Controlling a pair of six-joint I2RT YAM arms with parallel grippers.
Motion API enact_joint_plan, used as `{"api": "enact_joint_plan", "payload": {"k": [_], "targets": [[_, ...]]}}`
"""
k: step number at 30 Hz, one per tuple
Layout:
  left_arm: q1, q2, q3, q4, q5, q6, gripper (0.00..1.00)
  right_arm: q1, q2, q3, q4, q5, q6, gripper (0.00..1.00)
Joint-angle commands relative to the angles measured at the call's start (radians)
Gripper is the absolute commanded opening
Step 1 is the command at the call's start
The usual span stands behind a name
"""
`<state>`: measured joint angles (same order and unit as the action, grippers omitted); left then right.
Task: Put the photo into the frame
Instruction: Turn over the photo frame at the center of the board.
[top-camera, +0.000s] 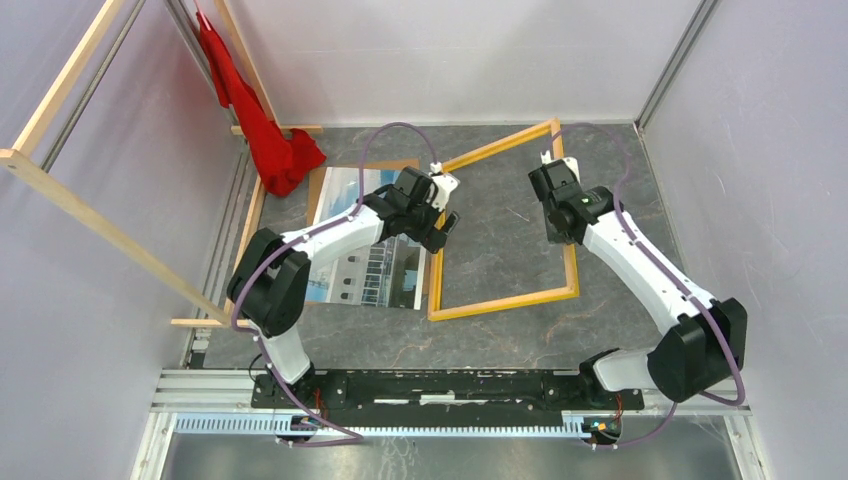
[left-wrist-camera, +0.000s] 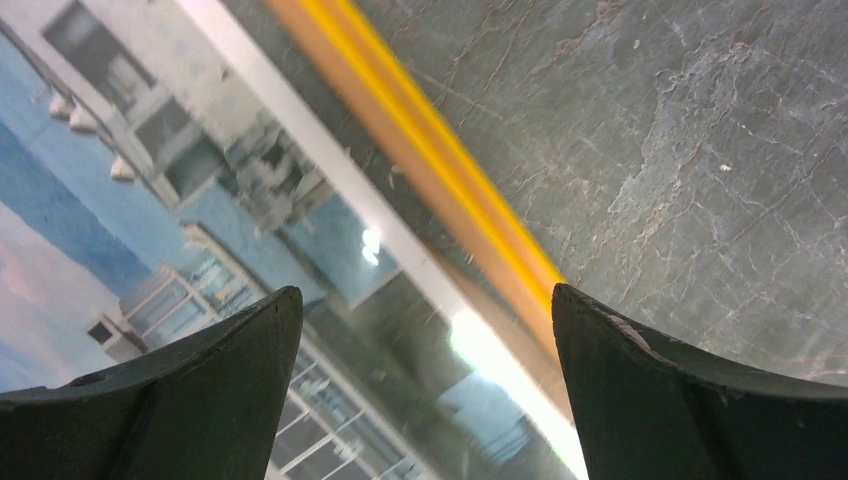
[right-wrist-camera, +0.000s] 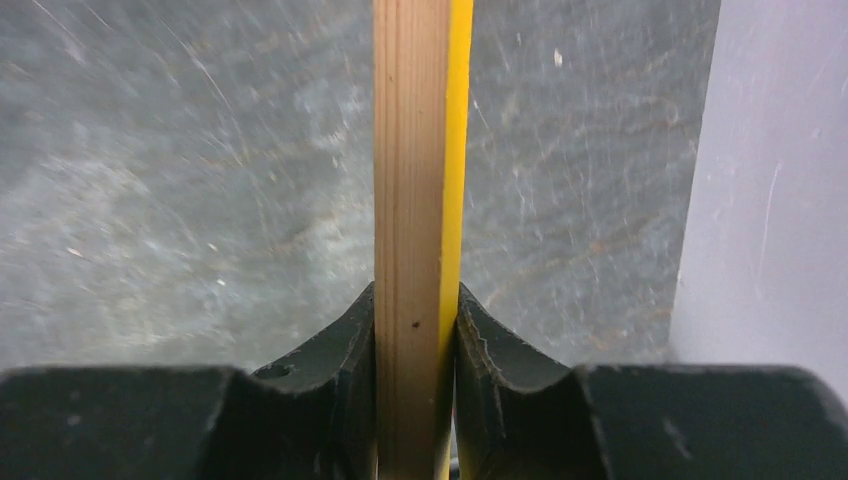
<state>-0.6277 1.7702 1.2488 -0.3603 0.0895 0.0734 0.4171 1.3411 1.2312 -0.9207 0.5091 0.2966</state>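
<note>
The photo (top-camera: 350, 270), a print of a white-grey building against blue sky, lies flat left of centre, partly under my left arm. The frame (top-camera: 505, 304), yellow-fronted, is to its right, its right side held up off the table, its left bar along the photo's right edge. My left gripper (top-camera: 446, 225) is open and empty, low over that edge. In the left wrist view it (left-wrist-camera: 425, 300) straddles the glossy photo (left-wrist-camera: 150, 200) and the yellow bar (left-wrist-camera: 440, 190). My right gripper (top-camera: 560, 205) is shut on the frame's right bar; in its wrist view the fingers (right-wrist-camera: 480, 330) clamp the wood-and-yellow bar (right-wrist-camera: 412, 150).
A brown backing board (top-camera: 318, 190) shows under the photo's far left edge. A red cloth (top-camera: 270, 140) hangs at the back left by bare wooden bars (top-camera: 100, 215). Purple walls (top-camera: 760, 150) close the sides and back; one (right-wrist-camera: 780, 180) is near the right gripper.
</note>
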Motion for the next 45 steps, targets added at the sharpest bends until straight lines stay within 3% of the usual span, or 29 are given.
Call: {"api": "enact_joint_plan", "payload": {"k": [1,7,16,34,45], "targets": [[-0.058,0.015,0.01,0.097,-0.163,0.112,1.0,0.009,-0.012,-0.037,-0.039,0.081,-0.023,0.12],[-0.08,0.094,0.049,0.102,-0.326,0.191,1.0,0.003,0.008,-0.058,-0.024,0.13,-0.041,0.11],[-0.078,0.048,0.061,0.058,-0.309,0.206,1.0,-0.044,0.099,-0.204,0.064,0.238,-0.005,0.11],[-0.076,0.126,0.007,0.091,-0.308,0.245,1.0,-0.055,0.376,-0.228,0.087,0.351,0.044,0.12],[-0.078,0.139,0.02,0.08,-0.261,0.22,1.0,-0.121,0.329,-0.297,0.192,0.314,0.063,0.46]]}}
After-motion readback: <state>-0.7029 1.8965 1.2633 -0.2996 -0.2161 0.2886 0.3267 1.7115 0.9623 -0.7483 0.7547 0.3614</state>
